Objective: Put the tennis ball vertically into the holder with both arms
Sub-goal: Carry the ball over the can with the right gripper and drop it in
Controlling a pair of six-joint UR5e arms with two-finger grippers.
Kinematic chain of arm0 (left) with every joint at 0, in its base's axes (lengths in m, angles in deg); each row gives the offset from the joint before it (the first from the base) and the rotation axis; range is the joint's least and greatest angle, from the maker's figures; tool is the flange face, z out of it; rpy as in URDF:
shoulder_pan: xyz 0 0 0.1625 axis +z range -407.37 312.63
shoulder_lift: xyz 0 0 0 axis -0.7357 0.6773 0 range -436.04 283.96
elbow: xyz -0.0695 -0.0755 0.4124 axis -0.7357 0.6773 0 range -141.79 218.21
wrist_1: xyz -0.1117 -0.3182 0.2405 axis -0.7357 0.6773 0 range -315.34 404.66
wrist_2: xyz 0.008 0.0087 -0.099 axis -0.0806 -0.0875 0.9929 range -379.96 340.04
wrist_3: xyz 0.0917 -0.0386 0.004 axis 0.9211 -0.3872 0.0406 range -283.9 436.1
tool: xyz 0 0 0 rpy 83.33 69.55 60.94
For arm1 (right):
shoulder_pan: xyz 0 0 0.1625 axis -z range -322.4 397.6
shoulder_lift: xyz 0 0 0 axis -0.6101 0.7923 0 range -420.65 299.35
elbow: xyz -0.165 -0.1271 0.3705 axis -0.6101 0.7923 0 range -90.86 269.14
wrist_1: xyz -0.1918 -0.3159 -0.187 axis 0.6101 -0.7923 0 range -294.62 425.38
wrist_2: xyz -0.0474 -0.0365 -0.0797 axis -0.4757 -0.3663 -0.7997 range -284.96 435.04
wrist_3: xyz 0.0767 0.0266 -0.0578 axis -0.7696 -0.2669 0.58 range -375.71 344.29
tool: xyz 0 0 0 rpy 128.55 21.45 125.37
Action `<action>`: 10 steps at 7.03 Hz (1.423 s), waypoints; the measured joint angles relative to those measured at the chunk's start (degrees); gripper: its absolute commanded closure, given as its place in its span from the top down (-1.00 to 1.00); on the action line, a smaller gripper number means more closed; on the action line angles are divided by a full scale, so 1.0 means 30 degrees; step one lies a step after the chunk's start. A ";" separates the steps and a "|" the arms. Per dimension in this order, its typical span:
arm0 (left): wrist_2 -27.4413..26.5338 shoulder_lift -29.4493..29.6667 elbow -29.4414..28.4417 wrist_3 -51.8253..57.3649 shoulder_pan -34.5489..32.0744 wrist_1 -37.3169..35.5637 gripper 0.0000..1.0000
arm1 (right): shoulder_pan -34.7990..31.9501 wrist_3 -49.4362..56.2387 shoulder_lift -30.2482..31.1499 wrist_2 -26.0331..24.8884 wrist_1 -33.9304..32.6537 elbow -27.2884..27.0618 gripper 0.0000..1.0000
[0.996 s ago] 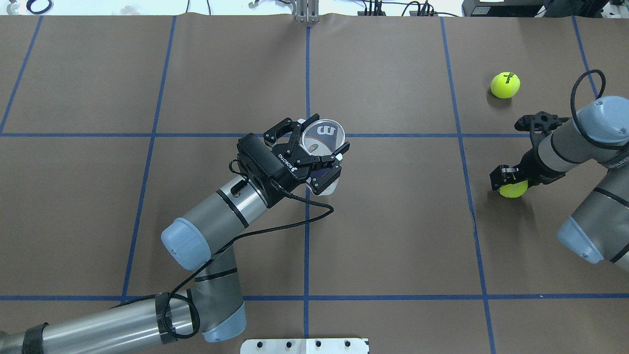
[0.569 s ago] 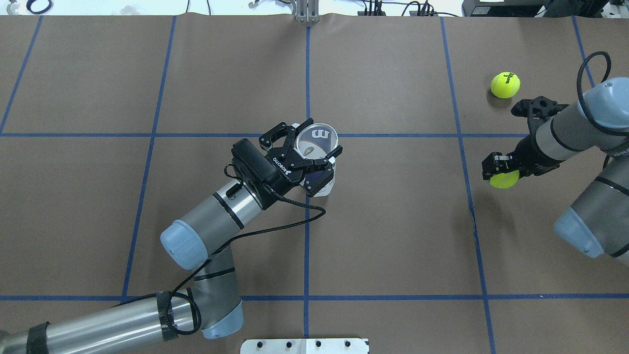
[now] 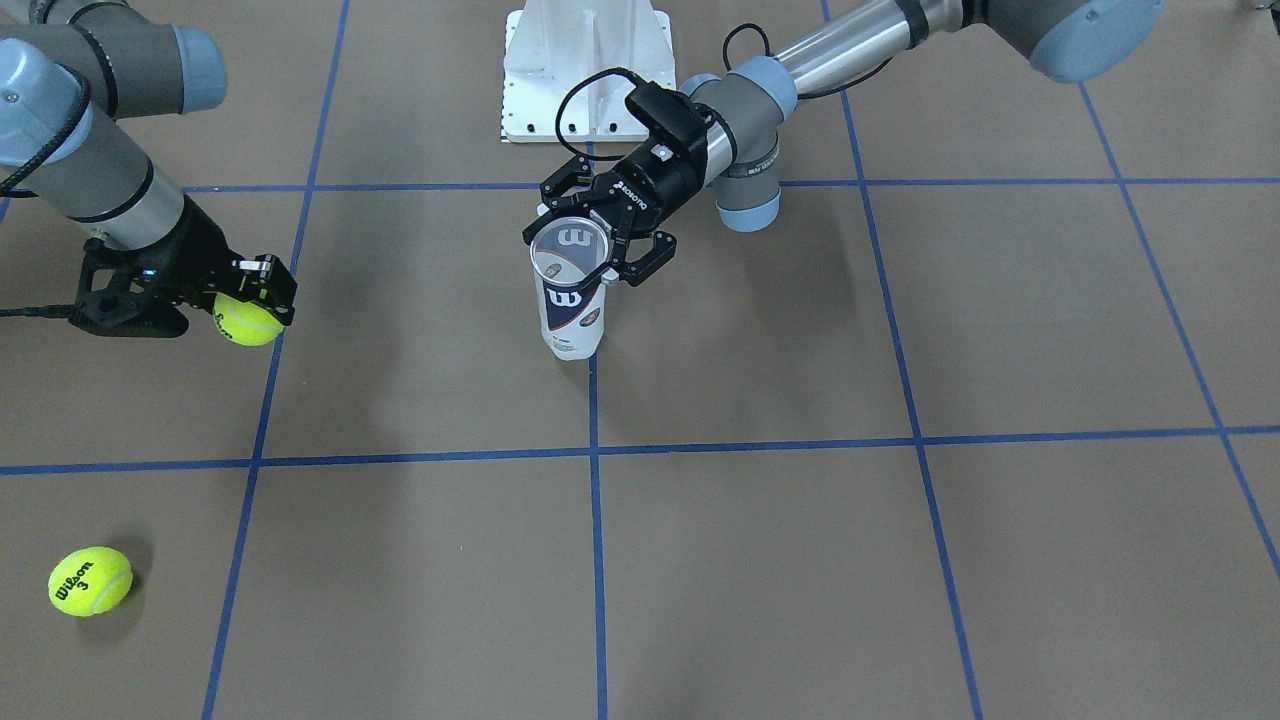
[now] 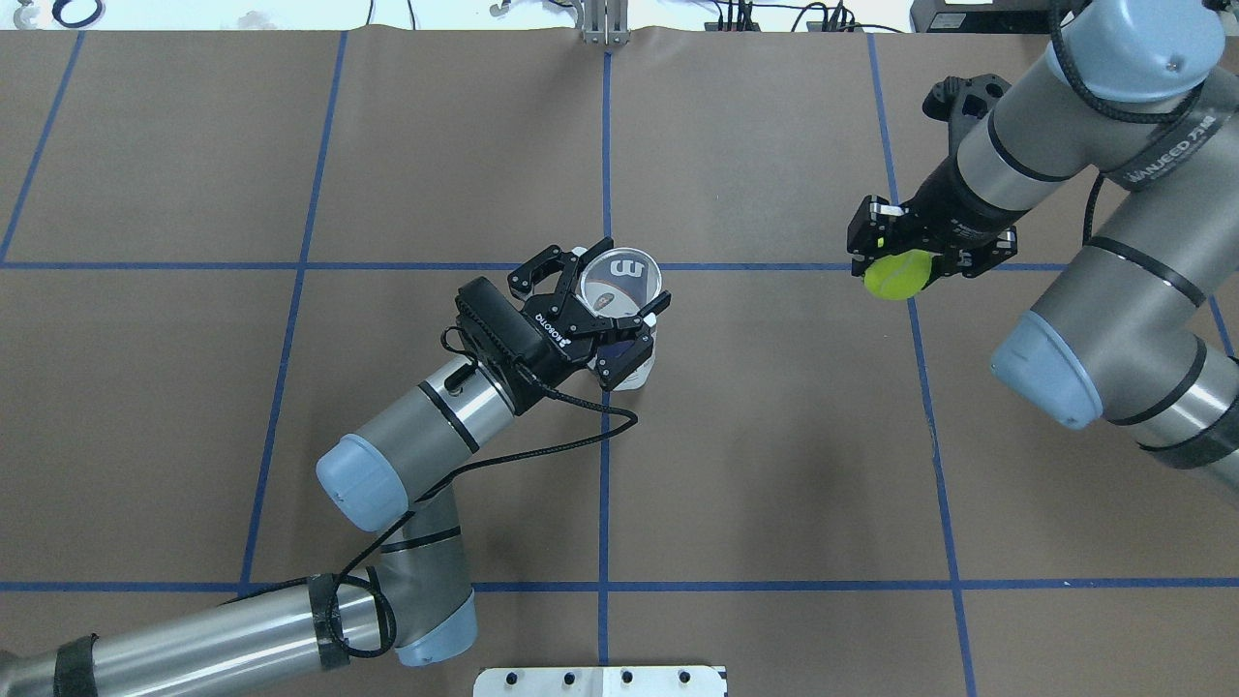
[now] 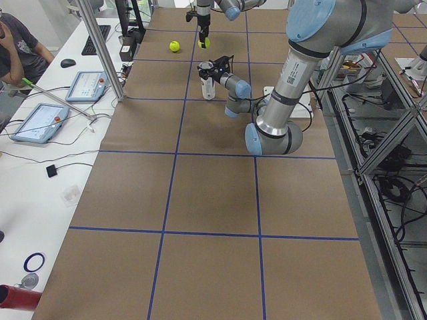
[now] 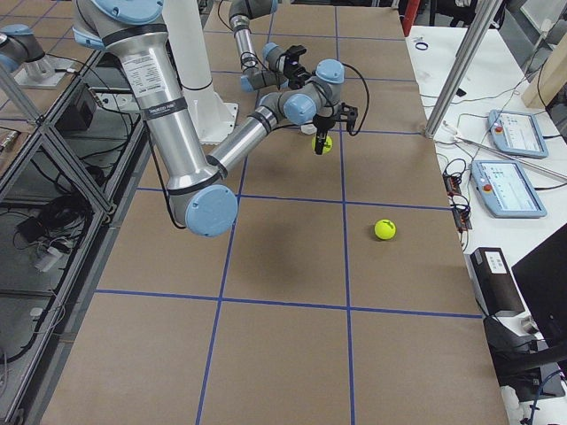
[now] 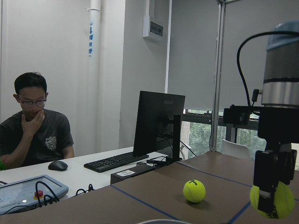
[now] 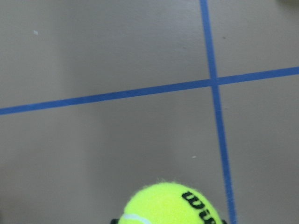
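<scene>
The holder (image 4: pixel 634 266), a clear can with a navy-and-white "W" label, stands upright near the table's middle, its open mouth up; it also shows in the front view (image 3: pixel 572 310). My left gripper (image 4: pixel 634 278) is shut on the holder near its rim (image 3: pixel 570 250). My right gripper (image 4: pixel 900 259) is shut on a yellow tennis ball (image 4: pixel 897 275) and holds it above the table, well to the holder's right. The ball also shows in the front view (image 3: pixel 247 320) and the right wrist view (image 8: pixel 173 205).
A second tennis ball (image 3: pixel 90 581) lies on the table at the far right, beyond my right arm (image 6: pixel 384 229); the overhead view hides it behind that arm. The white pedestal base (image 3: pixel 585 70) stands at the near edge. An operator (image 5: pixel 17 47) sits beyond the far edge.
My right gripper has lifted the tennis ball off the table and carried it up, farther away and leftward toward the holder. My left gripper with the holder has shifted slightly left.
</scene>
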 measured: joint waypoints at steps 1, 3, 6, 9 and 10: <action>-0.0003 -0.0001 -0.0048 -0.0005 -0.0005 0.0045 0.65 | 0.0094 -0.1322 -0.0889 0.0180 -0.0176 -0.0242 -1.00; -0.0017 -0.0002 -0.0068 -0.0001 -0.0014 0.0073 0.67 | 0.0596 -0.3764 -0.2468 0.0283 -0.0234 -0.0388 -1.00; -0.0018 -0.0022 -0.0096 0.0021 0.0010 0.0077 0.70 | 0.1497 -0.6529 -0.4713 0.0041 -0.0258 -0.0131 -1.00; -0.0023 -0.0242 -0.0083 -0.0004 0.0037 0.0111 0.76 | 0.2544 -0.7908 -0.6530 -0.1247 -0.0242 0.0902 -1.00; -0.0025 -0.0255 -0.0075 -0.0006 0.0042 0.0118 0.76 | 0.2806 -0.8238 -0.7188 -0.1546 -0.0240 0.1436 -1.00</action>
